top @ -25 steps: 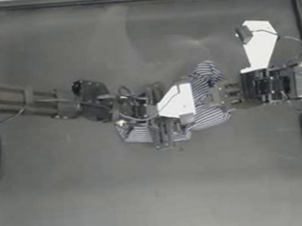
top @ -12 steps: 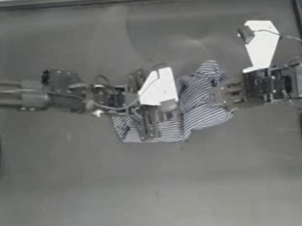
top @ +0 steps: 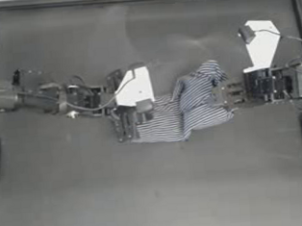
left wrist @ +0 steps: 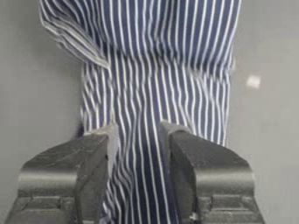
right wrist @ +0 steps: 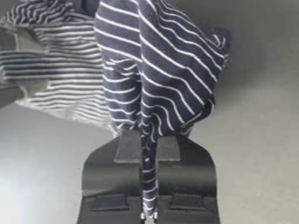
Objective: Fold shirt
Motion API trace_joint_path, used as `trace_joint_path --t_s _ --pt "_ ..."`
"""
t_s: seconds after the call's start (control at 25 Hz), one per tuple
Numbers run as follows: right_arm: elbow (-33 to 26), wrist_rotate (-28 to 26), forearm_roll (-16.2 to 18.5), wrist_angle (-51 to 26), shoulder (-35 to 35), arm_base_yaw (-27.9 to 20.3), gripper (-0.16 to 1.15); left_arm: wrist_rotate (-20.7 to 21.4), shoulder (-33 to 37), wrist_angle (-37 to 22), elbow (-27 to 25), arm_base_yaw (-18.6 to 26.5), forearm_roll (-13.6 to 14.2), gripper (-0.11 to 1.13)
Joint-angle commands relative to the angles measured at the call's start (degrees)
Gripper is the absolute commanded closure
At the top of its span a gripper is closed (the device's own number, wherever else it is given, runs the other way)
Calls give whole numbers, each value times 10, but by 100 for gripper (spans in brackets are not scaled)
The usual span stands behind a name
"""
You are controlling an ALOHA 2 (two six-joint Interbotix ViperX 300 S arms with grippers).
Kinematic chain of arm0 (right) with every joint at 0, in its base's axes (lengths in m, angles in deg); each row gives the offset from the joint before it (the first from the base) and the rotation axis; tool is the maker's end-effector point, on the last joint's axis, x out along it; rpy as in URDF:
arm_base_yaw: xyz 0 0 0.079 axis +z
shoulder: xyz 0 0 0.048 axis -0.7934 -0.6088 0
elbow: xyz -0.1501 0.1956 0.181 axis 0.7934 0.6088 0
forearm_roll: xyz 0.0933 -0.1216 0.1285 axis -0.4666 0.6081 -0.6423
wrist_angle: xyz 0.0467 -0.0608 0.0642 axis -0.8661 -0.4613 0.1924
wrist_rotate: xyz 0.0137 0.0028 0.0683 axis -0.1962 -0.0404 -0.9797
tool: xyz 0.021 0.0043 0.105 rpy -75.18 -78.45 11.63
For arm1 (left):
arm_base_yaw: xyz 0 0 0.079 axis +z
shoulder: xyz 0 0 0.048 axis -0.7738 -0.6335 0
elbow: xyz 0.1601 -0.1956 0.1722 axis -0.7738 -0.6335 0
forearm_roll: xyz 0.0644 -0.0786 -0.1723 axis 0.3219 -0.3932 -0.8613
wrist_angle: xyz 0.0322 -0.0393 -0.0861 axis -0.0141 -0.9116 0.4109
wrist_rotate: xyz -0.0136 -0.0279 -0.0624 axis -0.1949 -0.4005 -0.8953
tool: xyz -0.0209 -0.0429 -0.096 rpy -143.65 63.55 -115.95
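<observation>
The dark table [top: 152, 192] is carrying everything, and the shirt [top: 185, 108] is lying bunched near its middle, slightly toward the far edge and the right side. The striped cloth is lying rumpled on the table rather than spread flat, held only by the right gripper.

The shirt's left part is under the open left gripper [left wrist: 137, 140], reaching in from the left edge; a band of cloth is lying loose between its fingers, which are wide open.

The shirt's right part is being clamped by the right gripper [right wrist: 147, 142], reaching in from the right edge; its fingers are pressed almost together on a thin fold of cloth.
</observation>
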State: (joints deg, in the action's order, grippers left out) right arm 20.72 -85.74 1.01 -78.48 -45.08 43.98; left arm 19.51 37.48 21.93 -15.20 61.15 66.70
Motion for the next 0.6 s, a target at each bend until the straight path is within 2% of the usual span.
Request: trace_joint_path --t_s 0.04,0.4,0.6 --pt "-9 1 3 2 12 0 91 -2 21 12 -7 -4 -1 27" --pt "-18 1 -2 -4 12 1 91 -4 3 52 -51 -6 -2 27" --pt "-47 3 -3 -37 12 1 91 -3 -25 85 -59 -5 -2 27"
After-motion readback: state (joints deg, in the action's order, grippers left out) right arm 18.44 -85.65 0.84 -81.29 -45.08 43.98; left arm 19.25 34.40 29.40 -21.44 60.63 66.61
